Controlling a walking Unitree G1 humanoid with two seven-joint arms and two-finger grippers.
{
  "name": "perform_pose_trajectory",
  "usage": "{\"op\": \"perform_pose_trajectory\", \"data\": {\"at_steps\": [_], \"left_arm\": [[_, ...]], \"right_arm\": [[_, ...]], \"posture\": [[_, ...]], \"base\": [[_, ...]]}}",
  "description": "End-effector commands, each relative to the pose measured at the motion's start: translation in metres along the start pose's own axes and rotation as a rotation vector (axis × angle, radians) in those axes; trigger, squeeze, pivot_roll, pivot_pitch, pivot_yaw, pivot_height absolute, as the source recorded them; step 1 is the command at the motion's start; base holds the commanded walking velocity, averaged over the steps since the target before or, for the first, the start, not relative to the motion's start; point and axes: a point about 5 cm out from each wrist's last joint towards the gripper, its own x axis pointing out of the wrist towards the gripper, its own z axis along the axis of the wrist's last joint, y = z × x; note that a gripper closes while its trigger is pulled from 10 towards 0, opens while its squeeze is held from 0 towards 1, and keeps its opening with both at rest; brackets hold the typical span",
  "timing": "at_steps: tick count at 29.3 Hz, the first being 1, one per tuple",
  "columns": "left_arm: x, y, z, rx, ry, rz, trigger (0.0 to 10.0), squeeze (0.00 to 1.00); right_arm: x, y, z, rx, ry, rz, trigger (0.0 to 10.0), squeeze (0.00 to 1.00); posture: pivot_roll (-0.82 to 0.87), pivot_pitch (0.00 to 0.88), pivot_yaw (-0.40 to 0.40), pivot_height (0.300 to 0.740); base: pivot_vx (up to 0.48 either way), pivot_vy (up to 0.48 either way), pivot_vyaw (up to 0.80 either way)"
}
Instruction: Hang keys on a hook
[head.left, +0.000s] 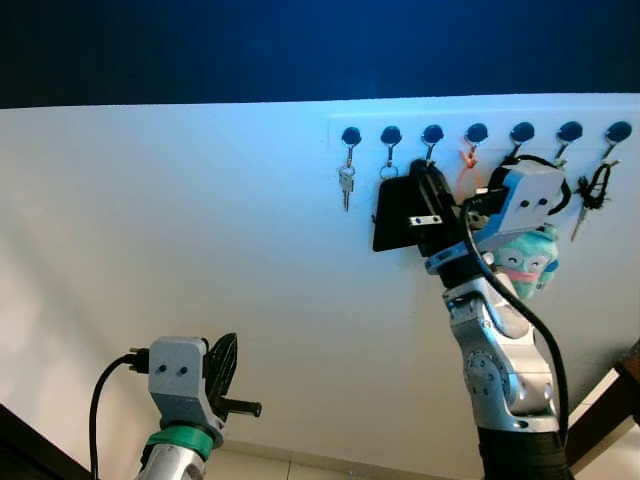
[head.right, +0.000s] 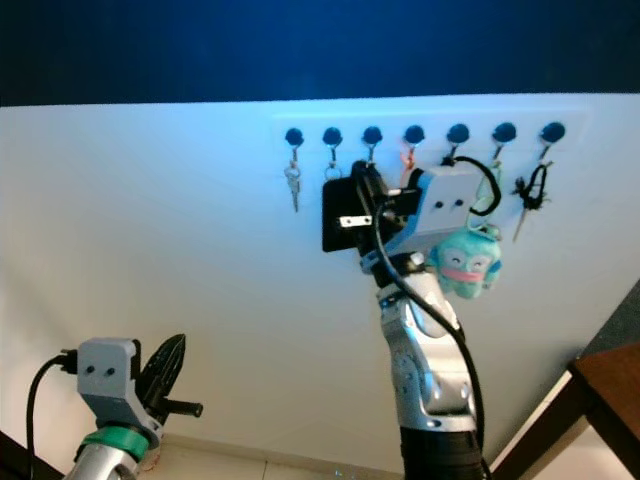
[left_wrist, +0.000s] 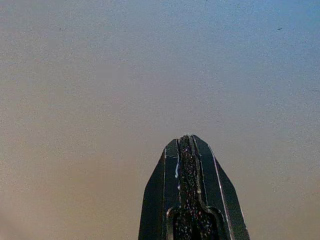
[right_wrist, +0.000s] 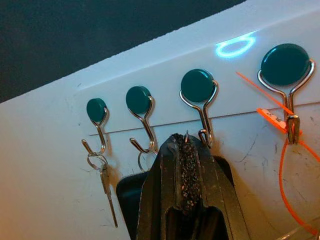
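Observation:
A white rail (head.left: 480, 120) on the wall carries a row of metal hooks with dark teal knobs. My right gripper (head.left: 421, 175) is raised to it, shut on a key ring whose metal tip shows between the fingertips (right_wrist: 186, 136). A black fob (head.left: 398, 215) hangs from the ring, below the fingers. The ring's tip sits just beside the lower bend of the third hook (right_wrist: 202, 107); whether it is over the hook I cannot tell. My left gripper (head.left: 228, 358) is held low, shut and with nothing in it, facing bare wall.
A silver key (head.left: 346, 183) hangs on the first hook and a ring (right_wrist: 144, 159) on the second. An orange cord (right_wrist: 287, 165) is on the fourth, a teal plush toy (head.left: 527, 262) further right, and a black strap (head.left: 595, 188) on the last. Dark furniture (head.right: 600, 400) stands low right.

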Motion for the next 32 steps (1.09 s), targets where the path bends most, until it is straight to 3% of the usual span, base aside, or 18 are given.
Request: {"op": "perform_pose_trajectory", "data": {"at_steps": [1, 13, 18, 32], "left_arm": [[-0.004, 0.002, -0.001, 0.001, 0.009, 0.006, 10.0, 0.00], [-0.003, 0.002, 0.000, 0.001, 0.008, 0.012, 10.0, 0.00], [-0.003, 0.003, 0.000, 0.000, 0.008, 0.013, 10.0, 0.00], [-0.002, 0.002, 0.000, -0.006, 0.005, 0.017, 10.0, 0.00]], "right_arm": [[0.001, -0.010, 0.003, -0.001, -0.016, -0.076, 10.0, 0.00], [0.002, -0.019, 0.009, 0.015, -0.050, -0.137, 10.0, 0.00], [0.006, -0.006, 0.011, 0.057, -0.049, -0.048, 10.0, 0.00], [0.010, 0.011, 0.022, 0.099, -0.077, 0.095, 10.0, 0.00]], "posture": [[-0.10, 0.053, 0.167, 0.740], [-0.10, 0.065, 0.167, 0.740], [-0.10, 0.067, 0.167, 0.740], [-0.10, 0.072, 0.163, 0.740]], "base": [[0.000, 0.000, 0.00], [0.000, 0.000, 0.00], [0.000, 0.000, 0.00], [0.000, 0.000, 0.00]]}}
